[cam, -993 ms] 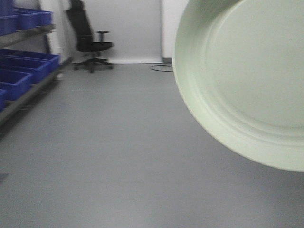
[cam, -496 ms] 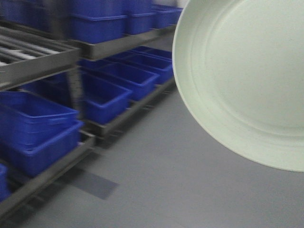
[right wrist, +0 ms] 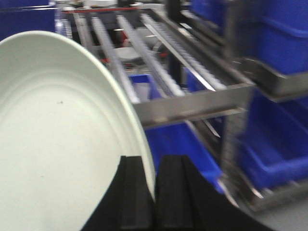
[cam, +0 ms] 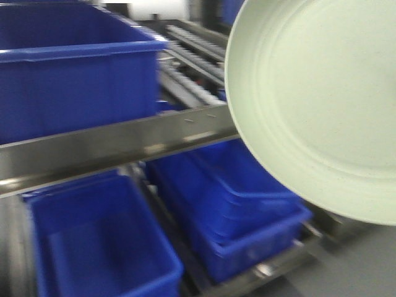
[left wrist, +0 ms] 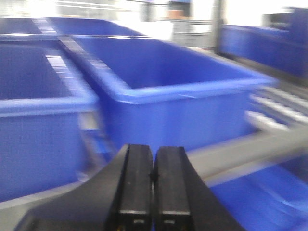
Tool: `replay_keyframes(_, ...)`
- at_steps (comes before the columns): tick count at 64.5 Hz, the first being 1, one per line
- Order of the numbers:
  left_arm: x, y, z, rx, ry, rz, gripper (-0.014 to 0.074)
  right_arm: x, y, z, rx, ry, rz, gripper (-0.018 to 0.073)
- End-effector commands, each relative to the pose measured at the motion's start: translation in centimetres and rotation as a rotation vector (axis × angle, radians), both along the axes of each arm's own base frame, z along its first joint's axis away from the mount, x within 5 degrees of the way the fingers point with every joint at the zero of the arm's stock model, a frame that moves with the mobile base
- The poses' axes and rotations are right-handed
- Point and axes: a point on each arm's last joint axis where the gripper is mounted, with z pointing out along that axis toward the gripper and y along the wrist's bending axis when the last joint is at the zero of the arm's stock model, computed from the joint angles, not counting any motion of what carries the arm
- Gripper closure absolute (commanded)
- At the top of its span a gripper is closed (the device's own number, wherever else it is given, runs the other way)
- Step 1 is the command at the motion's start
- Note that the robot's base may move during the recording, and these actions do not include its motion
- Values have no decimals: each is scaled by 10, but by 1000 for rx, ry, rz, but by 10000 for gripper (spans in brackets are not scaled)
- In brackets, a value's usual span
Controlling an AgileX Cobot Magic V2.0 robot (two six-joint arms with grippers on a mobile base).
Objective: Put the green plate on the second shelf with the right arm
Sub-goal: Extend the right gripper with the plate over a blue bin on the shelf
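Blue bins loom closer; right fingers clamp the tilted green plate.

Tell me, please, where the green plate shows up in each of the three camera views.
Exterior front-facing: the green plate fills the upper right, cut off by the right edge.
Left wrist-mounted: not in it; only the shut left gripper shows.
Right wrist-mounted: it fills the left side, its rim clamped in the right gripper.
Shared landmark: the blue bins on the steel rack, seen in all three.
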Motion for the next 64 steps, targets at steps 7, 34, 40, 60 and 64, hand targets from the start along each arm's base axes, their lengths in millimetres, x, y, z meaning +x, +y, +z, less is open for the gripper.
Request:
replay_keyframes(7,1,0,-7,-11,-43,-4,466,0,0,23,44,-140,1,503)
replay_keyframes(34,1,0,-7,-11,-43,-4,466,0,0,23,44,-140,1,503)
replay_keyframes(40,1,0,-7,-11,-43,-4,466,0,0,23,44,-140,1,503)
replay_keyframes(60,1,0,-7,-11,-43,-4,466,0,0,23,44,-140,1,503)
replay_keyframes(64,1,0,-7,-11,-43,-4,466,0,0,23,44,-140,1,503)
